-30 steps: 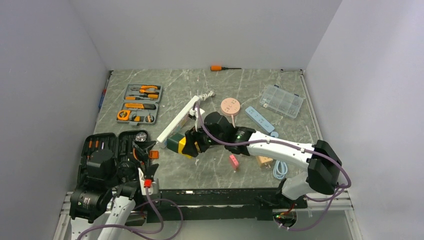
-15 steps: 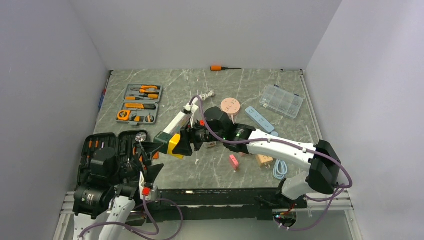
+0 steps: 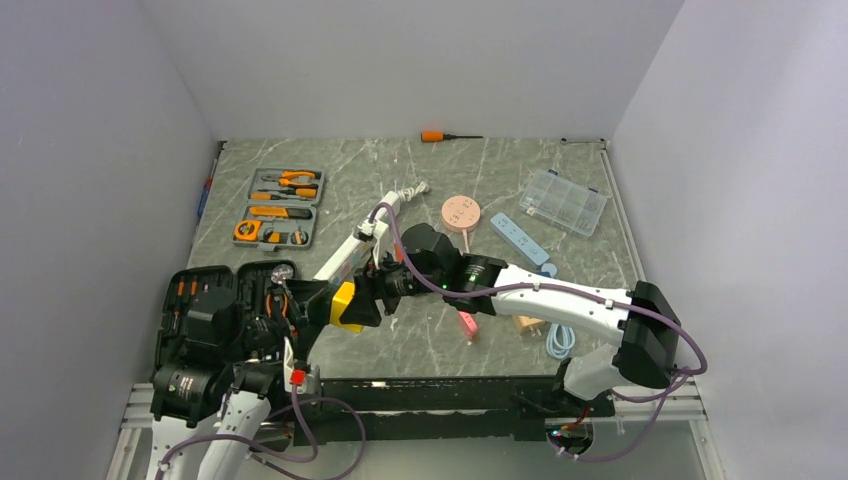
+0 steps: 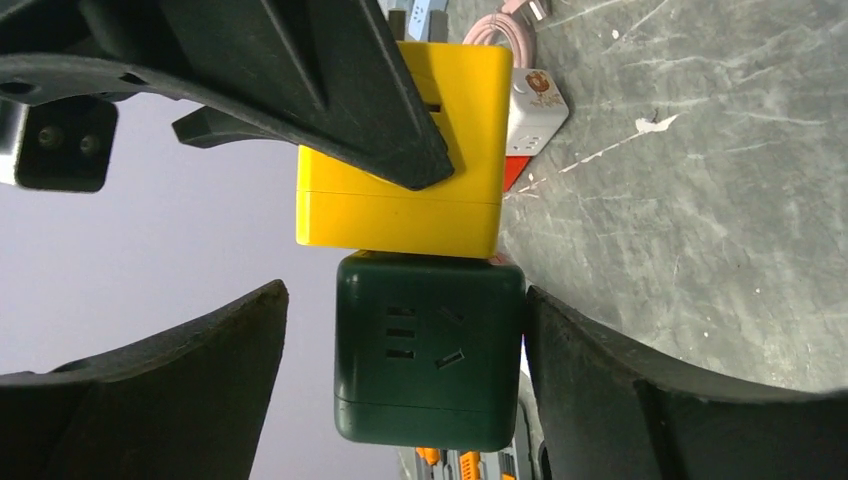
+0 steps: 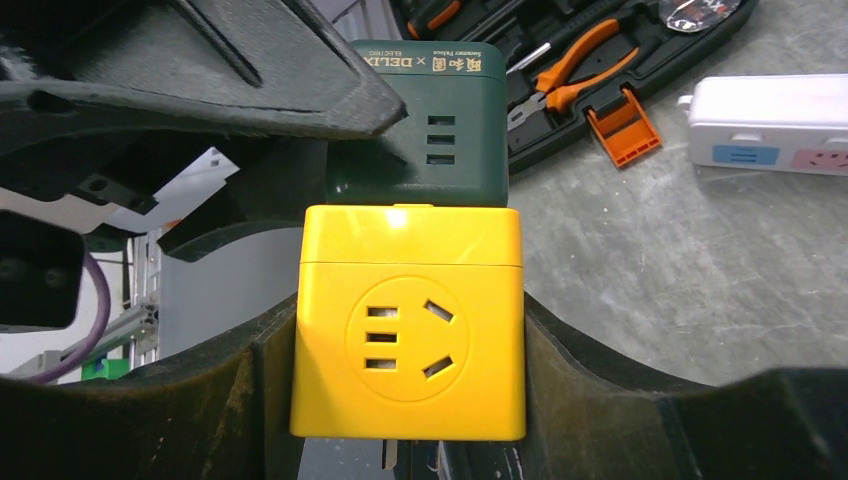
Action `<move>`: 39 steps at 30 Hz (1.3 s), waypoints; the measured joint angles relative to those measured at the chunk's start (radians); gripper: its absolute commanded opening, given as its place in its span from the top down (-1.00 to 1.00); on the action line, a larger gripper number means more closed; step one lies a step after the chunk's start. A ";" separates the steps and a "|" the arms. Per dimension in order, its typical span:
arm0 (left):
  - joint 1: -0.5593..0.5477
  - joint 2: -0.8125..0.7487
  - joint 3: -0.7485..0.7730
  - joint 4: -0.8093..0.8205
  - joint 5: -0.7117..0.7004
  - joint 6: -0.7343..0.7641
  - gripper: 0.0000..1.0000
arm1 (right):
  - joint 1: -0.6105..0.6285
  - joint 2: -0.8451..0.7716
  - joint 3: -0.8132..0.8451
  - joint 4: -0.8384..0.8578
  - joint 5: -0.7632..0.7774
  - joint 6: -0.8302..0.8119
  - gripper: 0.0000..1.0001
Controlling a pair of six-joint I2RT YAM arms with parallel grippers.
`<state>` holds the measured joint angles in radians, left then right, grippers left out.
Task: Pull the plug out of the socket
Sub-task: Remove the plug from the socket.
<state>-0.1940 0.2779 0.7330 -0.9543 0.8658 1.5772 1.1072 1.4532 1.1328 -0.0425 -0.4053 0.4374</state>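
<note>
My right gripper point(image 3: 368, 296) is shut on a yellow cube adapter point(image 5: 408, 320), held above the table at the near left. A dark green cube adapter point(image 5: 420, 120) is joined to the yellow one's far end. My left gripper point(image 4: 405, 300) is open, its jaws on either side of the green cube point(image 4: 430, 365); the right finger is at the cube's side and there is a gap on the left. The yellow cube point(image 4: 400, 160) sits just above it in that view. The long white power strip point(image 3: 350, 250) lies diagonally on the table behind them and shows in the right wrist view point(image 5: 770, 120).
An open black tool case point(image 3: 225, 300) lies under the left arm, with grey tool trays point(image 3: 283, 207) behind it. A pink disc point(image 3: 461, 212), a light-blue strip point(image 3: 518, 238), a clear box point(image 3: 563, 201), an orange screwdriver point(image 3: 440, 136) and a blue cable point(image 3: 560, 338) lie on the right.
My right gripper has carried the joined yellow and green cubes left and nearer, away from the white strip. The left gripper has begun to close around the green cube.
</note>
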 measured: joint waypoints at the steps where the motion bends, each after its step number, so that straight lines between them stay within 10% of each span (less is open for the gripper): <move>1: 0.000 0.001 -0.001 -0.008 -0.001 0.013 -0.57 | 0.002 0.000 0.001 -0.001 0.000 0.000 1.00; 11: 0.000 0.014 -0.005 -0.041 -0.028 0.070 0.97 | 0.006 0.000 0.002 0.002 -0.005 -0.002 0.78; 16: 0.000 0.012 -0.005 -0.043 -0.028 0.084 1.00 | 0.006 0.003 0.002 0.005 -0.007 -0.008 -0.03; 21: 0.002 0.012 -0.005 -0.074 -0.058 0.085 1.00 | 0.004 0.036 0.004 0.023 -0.026 -0.006 -0.16; 26: 0.003 0.012 -0.005 -0.094 -0.075 0.090 1.00 | 0.002 0.057 0.010 0.029 -0.042 0.000 0.02; 33: 0.004 0.012 0.003 -0.110 -0.077 0.118 1.00 | 0.003 0.056 0.010 0.029 -0.047 -0.002 1.00; 39: 0.003 0.014 0.004 -0.113 -0.076 0.156 1.00 | 0.004 0.050 0.010 0.015 -0.045 -0.020 1.00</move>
<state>-0.1905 0.2920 0.7372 -1.0672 0.7895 1.7336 1.1114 1.5028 1.1431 -0.0277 -0.4503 0.4175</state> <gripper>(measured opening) 0.629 0.636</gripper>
